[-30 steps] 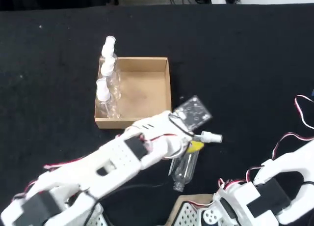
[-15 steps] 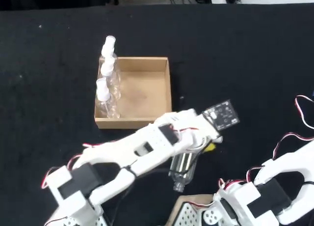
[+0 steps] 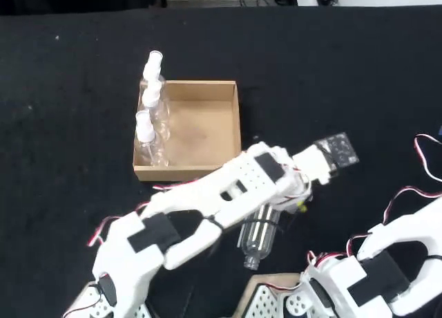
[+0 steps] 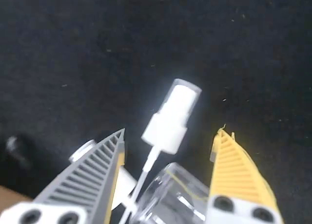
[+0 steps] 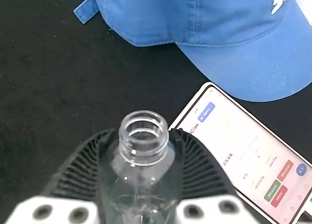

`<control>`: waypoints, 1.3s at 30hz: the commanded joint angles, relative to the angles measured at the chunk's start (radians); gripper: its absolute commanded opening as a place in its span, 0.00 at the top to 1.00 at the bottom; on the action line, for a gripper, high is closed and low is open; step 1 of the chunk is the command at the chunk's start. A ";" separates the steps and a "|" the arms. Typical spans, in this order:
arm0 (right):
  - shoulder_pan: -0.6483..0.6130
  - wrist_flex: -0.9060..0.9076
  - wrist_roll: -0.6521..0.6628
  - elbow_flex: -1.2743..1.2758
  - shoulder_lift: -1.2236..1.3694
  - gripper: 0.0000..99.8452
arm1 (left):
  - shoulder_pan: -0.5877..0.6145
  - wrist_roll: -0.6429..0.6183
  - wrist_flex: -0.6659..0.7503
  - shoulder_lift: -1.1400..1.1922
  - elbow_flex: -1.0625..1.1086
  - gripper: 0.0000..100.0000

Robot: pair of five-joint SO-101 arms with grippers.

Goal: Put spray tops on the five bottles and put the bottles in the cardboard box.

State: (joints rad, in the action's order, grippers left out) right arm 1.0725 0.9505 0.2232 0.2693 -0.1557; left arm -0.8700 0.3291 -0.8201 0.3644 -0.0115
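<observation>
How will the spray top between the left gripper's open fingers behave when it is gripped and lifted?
The spray top looks small and plastic, so probably light. Its thin dip tube will likely flex if knocked. It lies on its side and looks round, so it may roll as the left gripper closes.

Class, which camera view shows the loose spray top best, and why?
The left wrist view: the spray top sits plain, head and tube, between the left claw's open fingers. In the high view the left arm covers that spot. The right wrist view faces a bottle, a cap and a phone.
</observation>
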 commanded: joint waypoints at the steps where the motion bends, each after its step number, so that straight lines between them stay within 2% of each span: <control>1: -0.011 0.000 0.002 -0.064 0.001 0.99 | -0.039 0.011 -0.015 0.048 -0.117 0.74; 10: -0.009 0.000 0.002 -0.062 0.001 0.99 | -0.035 0.071 -0.021 0.100 -0.157 0.75; 17: -0.009 0.000 0.002 -0.062 0.001 0.99 | -0.042 0.072 -0.021 0.098 -0.151 0.93; 21: -0.009 0.000 0.002 -0.062 0.001 0.99 | -0.045 0.072 -0.023 0.098 -0.157 0.97; 30: -0.015 0.000 0.002 -0.062 0.001 0.99 | -0.035 0.072 -0.161 -0.069 -0.157 0.97; 34: -0.017 0.000 0.000 -0.062 0.001 0.99 | -0.042 0.072 -0.130 -0.089 -0.120 0.96; 39: -0.017 0.000 0.000 -0.062 0.001 0.99 | -0.044 0.072 -0.071 0.032 -0.139 0.81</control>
State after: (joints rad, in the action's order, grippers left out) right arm 1.0725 0.9505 0.2232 0.2693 -0.1557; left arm -0.9083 0.3905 -0.9260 0.3598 -0.1143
